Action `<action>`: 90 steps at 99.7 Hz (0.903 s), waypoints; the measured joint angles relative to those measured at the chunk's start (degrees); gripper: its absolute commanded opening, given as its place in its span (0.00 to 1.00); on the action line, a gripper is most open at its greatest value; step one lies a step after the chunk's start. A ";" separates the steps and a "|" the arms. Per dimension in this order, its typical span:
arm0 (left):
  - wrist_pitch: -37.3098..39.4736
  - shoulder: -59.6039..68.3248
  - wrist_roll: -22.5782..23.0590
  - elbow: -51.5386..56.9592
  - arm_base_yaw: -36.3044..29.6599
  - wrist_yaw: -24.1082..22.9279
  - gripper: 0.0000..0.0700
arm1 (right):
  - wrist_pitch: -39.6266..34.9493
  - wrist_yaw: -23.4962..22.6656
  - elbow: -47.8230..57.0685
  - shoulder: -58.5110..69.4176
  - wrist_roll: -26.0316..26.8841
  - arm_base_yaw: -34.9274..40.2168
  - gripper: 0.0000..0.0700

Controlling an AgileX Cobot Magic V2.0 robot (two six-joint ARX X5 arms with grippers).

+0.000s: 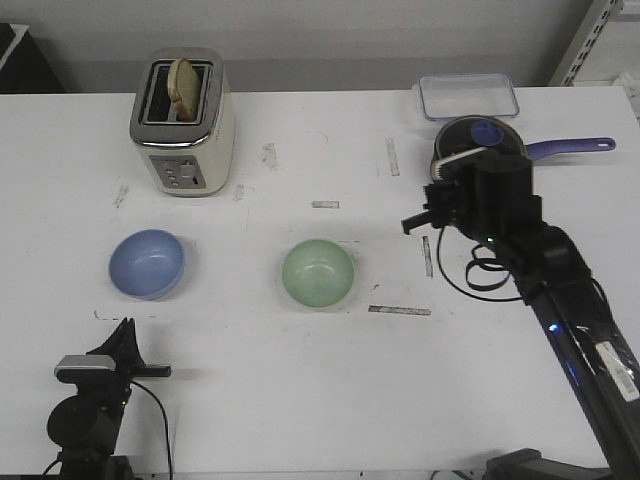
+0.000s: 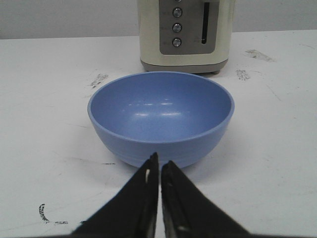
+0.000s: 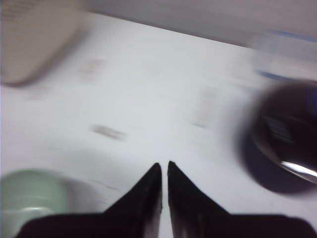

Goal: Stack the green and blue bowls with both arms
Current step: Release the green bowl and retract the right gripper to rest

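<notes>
Sitting empty on the white table [image 1: 300,400], the smooth periwinkle-blue round bowl [image 1: 147,263] is over at 9 o'clock, and the pale mint-green round bowl [image 1: 318,273], also empty, is near the centre, well apart from it. The left gripper [image 2: 159,168] is hovering just in front of the blue bowl, fingers pinched together on nothing. The right gripper [image 3: 164,171] is closed too, holding nothing. At 11 o'clock the cream toaster [image 1: 183,120] is holding a bread slice [image 1: 182,88]; the dark saucepan [image 1: 480,135] is sitting at 2 o'clock.

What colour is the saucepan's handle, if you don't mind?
Purple; the saucepan handle shows best in the front view.
</notes>
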 measured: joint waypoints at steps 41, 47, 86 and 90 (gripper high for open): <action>0.02 0.00 -0.04 0.00 0.00 0.00 0.00 | 10.58 5.55 -33.70 -26.03 -0.87 -9.94 0.00; 0.04 0.00 -0.59 0.00 0.00 0.00 0.00 | 11.43 6.95 -39.47 -31.43 -0.87 -9.88 0.00; 0.07 0.00 -11.04 0.52 0.00 -0.11 0.00 | 14.47 8.70 -54.23 -58.73 -0.90 -9.90 0.00; 0.11 0.04 -12.11 1.31 0.00 -0.11 0.00 | 14.73 8.72 -54.23 -59.69 -0.90 -9.90 0.00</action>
